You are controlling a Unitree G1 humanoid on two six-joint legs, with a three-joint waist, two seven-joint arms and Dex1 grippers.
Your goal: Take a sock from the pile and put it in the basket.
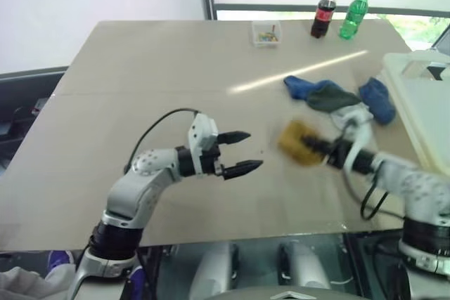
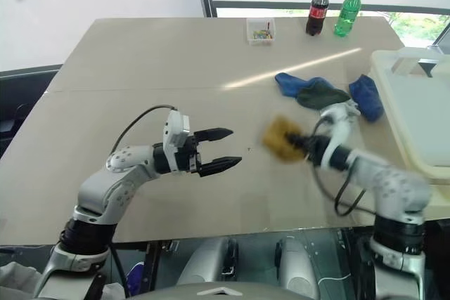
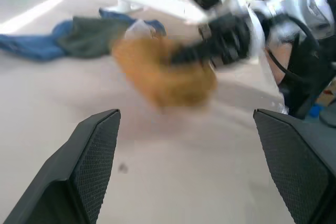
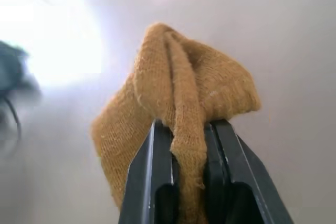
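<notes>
Above the tan table (image 1: 140,89), bunched mustard-yellow knit sock (image 4: 178,98) in right hand (image 4: 189,135).

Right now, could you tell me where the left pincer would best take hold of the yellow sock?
Grip the bunched free end of the yellow sock, coming level from the robot's left: it juts toward the open left pincer, while the right pincer pinches the other end.

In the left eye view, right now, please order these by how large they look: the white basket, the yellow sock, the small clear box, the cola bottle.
1. The basket, though partly cut off by the picture's edge.
2. The yellow sock, held in the right gripper.
3. The cola bottle and the small clear box look alike; both stand far away, so I will not rank them.
</notes>
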